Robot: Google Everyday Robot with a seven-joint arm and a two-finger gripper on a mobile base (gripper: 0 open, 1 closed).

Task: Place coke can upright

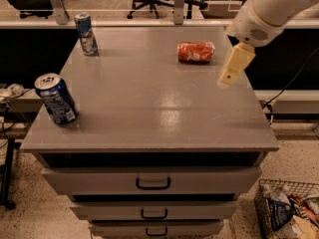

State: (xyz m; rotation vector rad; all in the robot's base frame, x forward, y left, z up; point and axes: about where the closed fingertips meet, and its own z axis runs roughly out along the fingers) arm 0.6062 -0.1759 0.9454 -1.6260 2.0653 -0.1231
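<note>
The coke can (196,52) is red-orange with white lettering and lies on its side at the back right of the grey cabinet top (159,108). My gripper (228,77) hangs from the white arm at the upper right. It is above the top's right side, just right of and in front of the can, and does not touch it. It holds nothing that I can see.
A dark blue can (56,98) stands at the front left. A slim blue-and-white can (86,34) stands at the back left. The cabinet has several drawers (153,182). A wire basket (289,210) of items sits on the floor at the lower right.
</note>
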